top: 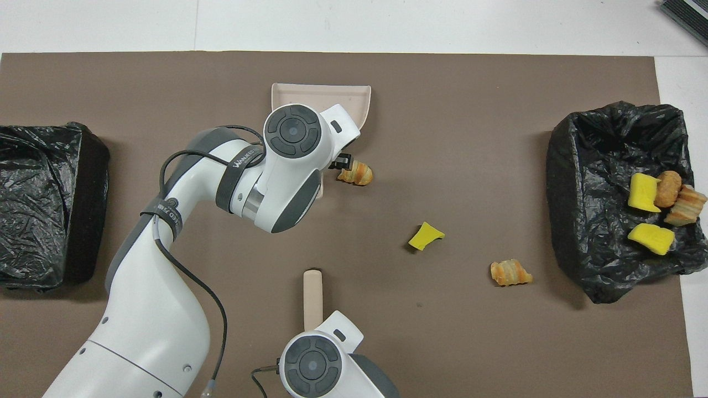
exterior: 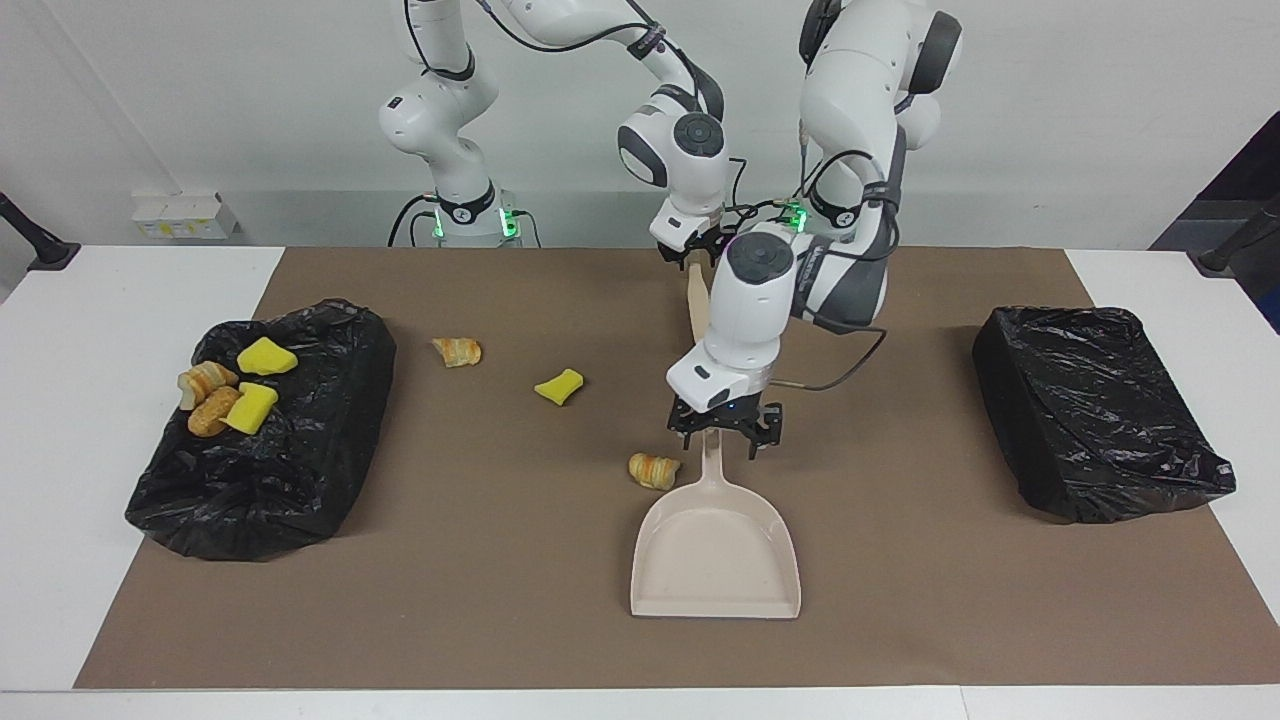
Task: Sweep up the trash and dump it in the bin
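Left tool (exterior: 727, 432): low over the dustpan handle (exterior: 712, 465), fingers apart, one on each side of the handle's end. Not yet clamped.

Right tool (exterior: 693, 252): fingertips together on the brush (exterior: 697, 300), close to the robots' edge of the mat (exterior: 500, 600). Brush lies roughly flat; its bristle end is hidden by the left arm.

Dustpan (exterior: 715, 590): flat on the mat. Long axis runs straight toward and away from the robots, handle nearer to them, mouth opening away.

Key relation: nearest pastry (exterior: 653, 470) lies just beside the handle, toward the right arm's end of the bench, level with the pan's shoulder and not before its mouth. Judgement: the pan must be lifted and turned, or the pastry brought round, before any sweep lands it inside.

Farther out, toward the right arm's end: sponge chunk (exterior: 558, 386), then second pastry (exterior: 457, 351), both loose on the mat. The bin (exterior: 300, 470) at that end holds four pieces. Other bin (exterior: 1090, 420), at the left arm's end, shows nothing inside.

Views: facing view shows the left tool astride the handle. In the overhead view the wrist covers this, but the gap between pastry and handle is plain, as is the brush's flat position.
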You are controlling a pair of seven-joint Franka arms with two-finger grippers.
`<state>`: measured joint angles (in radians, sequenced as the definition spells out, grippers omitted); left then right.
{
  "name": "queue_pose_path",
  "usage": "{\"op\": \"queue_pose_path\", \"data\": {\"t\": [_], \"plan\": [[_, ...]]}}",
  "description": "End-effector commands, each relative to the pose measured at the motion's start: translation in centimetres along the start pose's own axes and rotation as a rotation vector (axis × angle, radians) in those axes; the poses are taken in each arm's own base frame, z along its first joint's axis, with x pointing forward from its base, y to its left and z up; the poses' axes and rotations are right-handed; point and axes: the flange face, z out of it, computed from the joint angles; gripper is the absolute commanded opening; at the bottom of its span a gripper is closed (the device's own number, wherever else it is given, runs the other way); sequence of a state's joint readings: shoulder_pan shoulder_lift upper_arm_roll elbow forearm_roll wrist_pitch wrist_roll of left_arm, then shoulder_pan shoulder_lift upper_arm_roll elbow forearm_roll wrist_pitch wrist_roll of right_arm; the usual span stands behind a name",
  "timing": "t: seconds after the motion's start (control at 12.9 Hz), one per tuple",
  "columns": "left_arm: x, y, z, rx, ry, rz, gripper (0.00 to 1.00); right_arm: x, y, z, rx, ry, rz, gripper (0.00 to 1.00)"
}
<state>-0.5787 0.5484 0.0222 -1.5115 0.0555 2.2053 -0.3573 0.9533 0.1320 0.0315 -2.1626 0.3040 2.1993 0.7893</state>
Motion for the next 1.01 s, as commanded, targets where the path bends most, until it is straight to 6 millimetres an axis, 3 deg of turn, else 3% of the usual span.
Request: {"op": "queue_pose_path", "data": {"t": [0.0,0.16,0.39,0.47,0.62,0.7,0.85,0.93], "plan": [[-0.2,-0.4,-0.1,0.029,0.010,-0.002,0.83,-0.8,0.5,-1.3,0.004,-0.026,0.064,0.00],[-0.5,-0.3,0.3,0.029,0.003,0.002,0.76,-0.3,1.8,-2.5,-0.028,-0.044,0.101,0.00],[-0.9,-0.2,0.6,0.031,-0.006,0.006,0.55,3.3,6.5,-5.8,-0.156,-0.037,0.138,0.00],[-0.8,-0.1,0.4,0.031,-0.002,0.008,0.38,4.8,8.0,-7.1,-0.189,-0.030,0.160,0.00],[-0.3,-0.6,-0.1,0.027,0.018,0.004,0.21,7.7,10.9,-10.6,-0.185,-0.022,0.215,0.00],[0.0,-0.9,-0.5,0.025,0.027,0.009,0.03,8.6,11.2,-12.7,-0.195,0.008,0.202,0.00],[0.3,-1.7,-2.1,0.023,0.045,0.070,0.00,9.9,12.5,-15.8,-0.195,0.013,0.239,0.00],[0.2,-1.9,-3.3,0.025,0.046,0.122,0.00,10.3,13.4,-16.0,-0.202,0.000,0.261,0.00]]}}
